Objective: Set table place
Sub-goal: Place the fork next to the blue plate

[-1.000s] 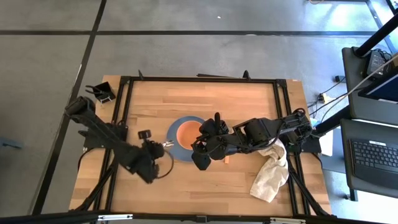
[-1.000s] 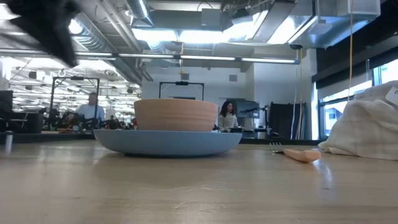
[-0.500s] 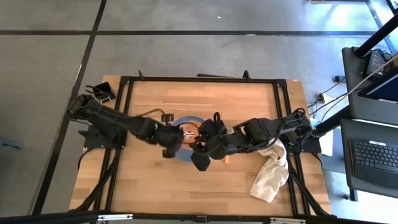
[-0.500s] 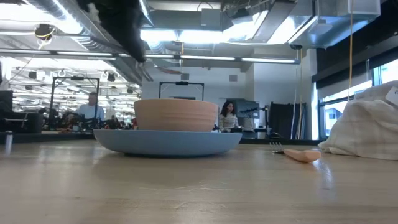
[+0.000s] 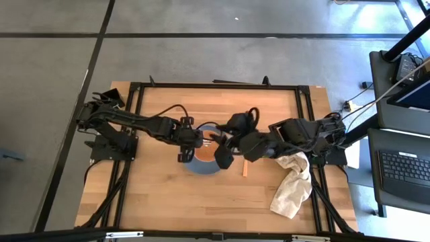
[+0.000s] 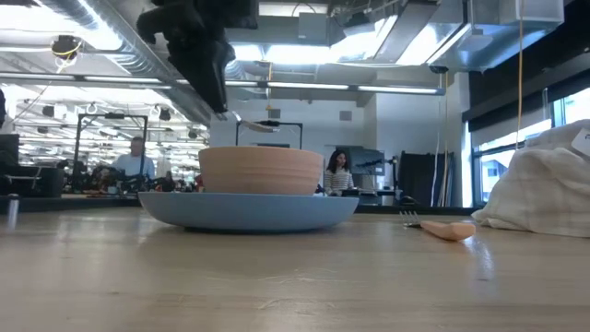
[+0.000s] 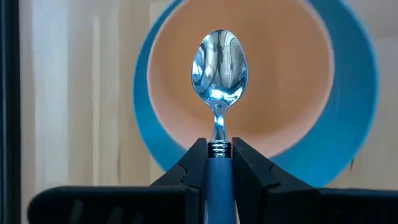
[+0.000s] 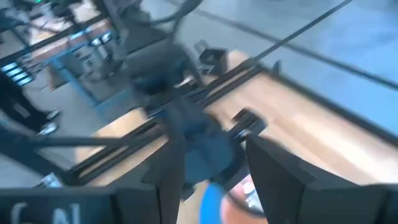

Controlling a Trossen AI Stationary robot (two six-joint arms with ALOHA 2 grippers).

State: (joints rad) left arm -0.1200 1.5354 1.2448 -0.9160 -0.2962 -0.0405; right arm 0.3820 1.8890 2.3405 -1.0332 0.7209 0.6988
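The orange bowl [image 7: 280,93] stands in the blue plate [image 7: 354,93] at the middle of the table [image 5: 269,111]; both also show in the low view, bowl [image 6: 261,170] on plate [image 6: 249,210]. My left gripper [image 5: 196,142] is over the bowl, shut on the spoon [image 7: 219,62]. My right gripper [image 8: 217,180] is open and empty, just right of the plate in the high view [image 5: 222,154]. The orange-handled fork [image 6: 444,229] lies flat on the table right of the plate [image 5: 244,169]. My left gripper pinches the spoon's blue handle [image 7: 217,171] between its two fingers, just behind the metal neck. The fingers lie along the handle and come from the table's left, slanting down. The spoon's metal end [image 6: 253,124] sticks out ahead, lifted clear above the bowl.
An off-white cloth [image 5: 292,183] lies bunched at the table's right side, just inside the black frame; it shows large at the right of the low view [image 6: 544,180]. Bare planks lie near and left of the plate.
My left gripper has carried the spoon from the table's near left, up and toward the right and far side, to above the bowl. My right gripper has drawn back from the plate's near right edge toward the far side and tipped up. Plate, bowl and fork have stayed.
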